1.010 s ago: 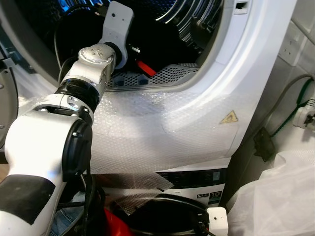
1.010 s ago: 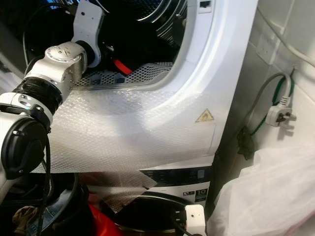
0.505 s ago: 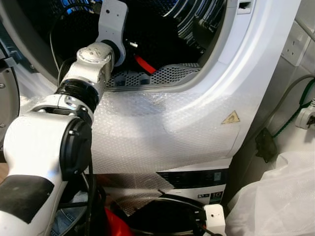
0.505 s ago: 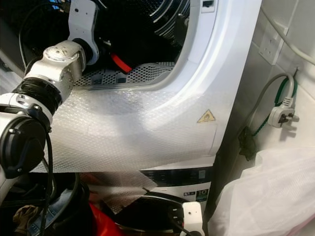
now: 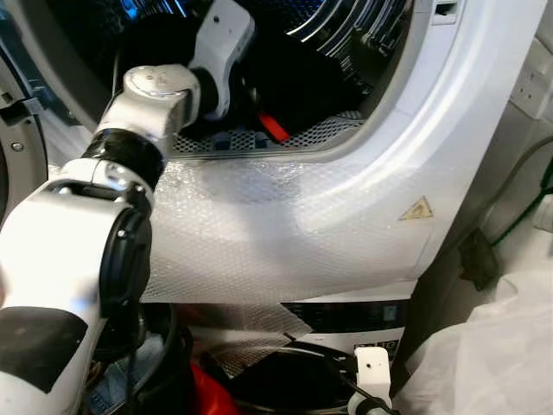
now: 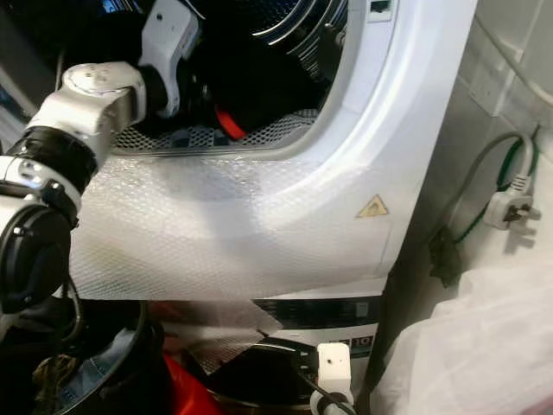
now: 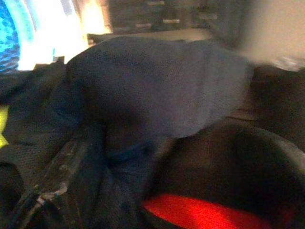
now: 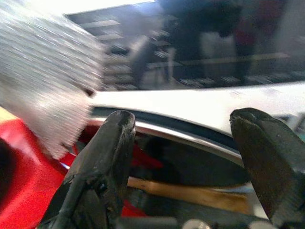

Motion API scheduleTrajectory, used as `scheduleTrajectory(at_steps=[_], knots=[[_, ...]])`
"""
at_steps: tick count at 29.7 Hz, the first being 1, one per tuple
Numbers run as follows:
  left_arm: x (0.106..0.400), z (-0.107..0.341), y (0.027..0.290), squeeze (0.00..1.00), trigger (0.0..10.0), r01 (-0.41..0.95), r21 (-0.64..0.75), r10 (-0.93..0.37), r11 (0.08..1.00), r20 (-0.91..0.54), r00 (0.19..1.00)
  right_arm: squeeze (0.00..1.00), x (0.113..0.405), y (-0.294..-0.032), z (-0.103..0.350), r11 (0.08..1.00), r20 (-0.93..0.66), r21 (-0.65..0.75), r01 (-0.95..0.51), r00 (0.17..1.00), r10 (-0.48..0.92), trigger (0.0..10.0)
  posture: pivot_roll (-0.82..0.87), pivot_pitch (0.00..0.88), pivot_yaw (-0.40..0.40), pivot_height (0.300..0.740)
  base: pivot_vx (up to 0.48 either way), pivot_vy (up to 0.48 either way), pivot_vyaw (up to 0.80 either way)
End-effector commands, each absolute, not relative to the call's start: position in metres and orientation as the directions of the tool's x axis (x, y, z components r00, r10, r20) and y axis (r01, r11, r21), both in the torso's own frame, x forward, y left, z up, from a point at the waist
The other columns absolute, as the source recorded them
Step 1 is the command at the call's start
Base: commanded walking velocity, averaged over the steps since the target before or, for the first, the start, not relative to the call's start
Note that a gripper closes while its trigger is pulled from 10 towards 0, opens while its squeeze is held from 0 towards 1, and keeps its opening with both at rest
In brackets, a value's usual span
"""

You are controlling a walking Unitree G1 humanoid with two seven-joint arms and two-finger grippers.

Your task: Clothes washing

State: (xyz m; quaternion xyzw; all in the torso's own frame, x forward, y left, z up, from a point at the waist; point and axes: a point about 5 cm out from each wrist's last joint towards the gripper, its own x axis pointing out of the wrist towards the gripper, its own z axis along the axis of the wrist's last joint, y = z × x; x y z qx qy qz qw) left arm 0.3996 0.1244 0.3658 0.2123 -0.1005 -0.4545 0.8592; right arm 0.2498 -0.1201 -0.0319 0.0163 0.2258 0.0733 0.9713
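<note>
1. While your left arm (image 5: 147, 95) reached up into the open drum (image 5: 328, 35) of the upper machine, its gripper was buried among dark clothes (image 7: 152, 90) with a strip of red fabric (image 5: 273, 127) lying just inside the opening; you could not tell whether those jaws were apart or closed.
2. Your right gripper (image 8: 186, 157) hung low and idle with its jaws wide apart and nothing between them, near the lower machine's door rim (image 8: 190, 136) and something red (image 8: 28, 191).
3. Loading looked well under way: dark garments already lay in the drum. More laundry, including denim (image 5: 117, 385) and a red item (image 5: 207, 393), waited low on the near left, so loading, shutting the door and starting the cycle were judged still to come.
4. Bubble wrap (image 5: 259, 225) covered the white front panel (image 5: 467, 130).
5. A yellow triangular warning sticker (image 5: 416, 209) sat on the right of that panel. The dark control strip (image 5: 346, 313) below bore small print, too small to read; no brand was legible.
</note>
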Motion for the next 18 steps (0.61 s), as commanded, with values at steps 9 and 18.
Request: scheduleTrajectory(at_steps=[9,18], knots=[[0.338,0.441,0.141,0.0,10.0,0.611,0.654,-0.892,0.447,0.274,0.359,0.0,0.256,-0.078,-0.026,0.965,-0.448,0.147,-0.215,0.856,0.259,10.0,0.02,0.0,0.119,0.74,0.0,0.0,0.0],[0.293,0.398,0.145,0.0,10.0,0.773,0.521,-0.932,0.362,0.189,0.31,0.0,0.26,-0.063,-0.022,0.954,-0.462,0.164,-0.249,0.835,0.297,10.0,0.11,0.0,0.143,0.74,0.0,0.0,0.0]])
